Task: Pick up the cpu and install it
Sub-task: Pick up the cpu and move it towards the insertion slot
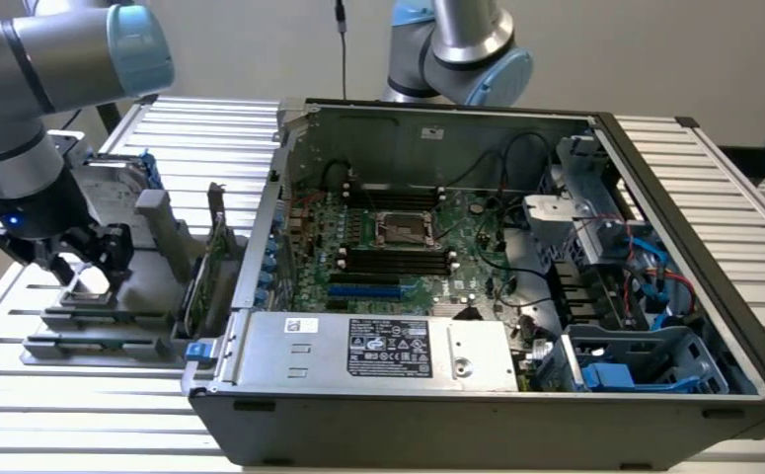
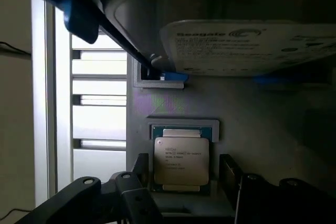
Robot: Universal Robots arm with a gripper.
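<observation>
Slatted table (image 1: 698, 178), hard drive (image 2: 252, 45) near cpu (image 2: 178, 161)

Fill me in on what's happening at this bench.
The arm holds its gripper over the cpu, which lies in a holder outside the open computer case, on the exterior view's left. The gripper is open, one finger on either side of the cpu, not gripping it. The socket on the motherboard looks empty.
</observation>
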